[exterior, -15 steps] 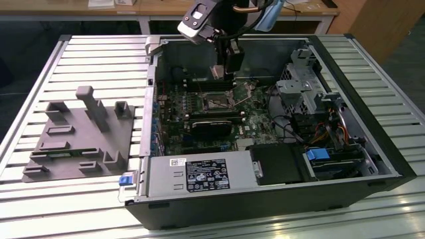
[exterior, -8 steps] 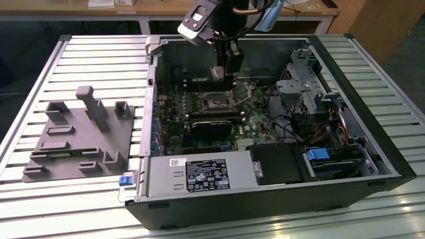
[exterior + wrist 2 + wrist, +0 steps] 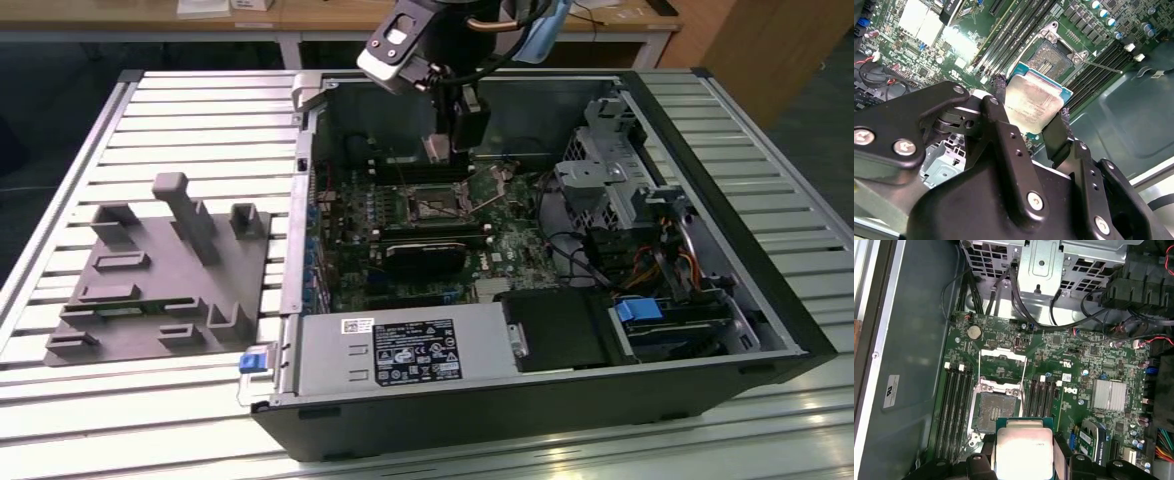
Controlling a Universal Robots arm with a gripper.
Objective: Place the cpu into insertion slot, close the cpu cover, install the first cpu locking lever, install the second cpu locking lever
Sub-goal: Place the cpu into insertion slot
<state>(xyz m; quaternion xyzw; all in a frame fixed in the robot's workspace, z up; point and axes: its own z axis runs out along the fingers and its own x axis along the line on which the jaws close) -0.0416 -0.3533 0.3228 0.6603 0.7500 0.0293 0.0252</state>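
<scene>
Gripping the cpu (image 3: 1024, 450) by two edges, the gripper (image 3: 1031, 105) hangs inside the open computer case (image 3: 534, 415), just above the insertion slot (image 3: 994, 412). That slot lies empty, its cpu cover (image 3: 1001, 354) swung open beside it.

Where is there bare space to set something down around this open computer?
The slatted table is bare between the grey fixture and the far edge, and along the near edge in front of the computer case. Inside, it is crowded: motherboard, cables, and the claw holding the cpu near the insertion slot.
</scene>
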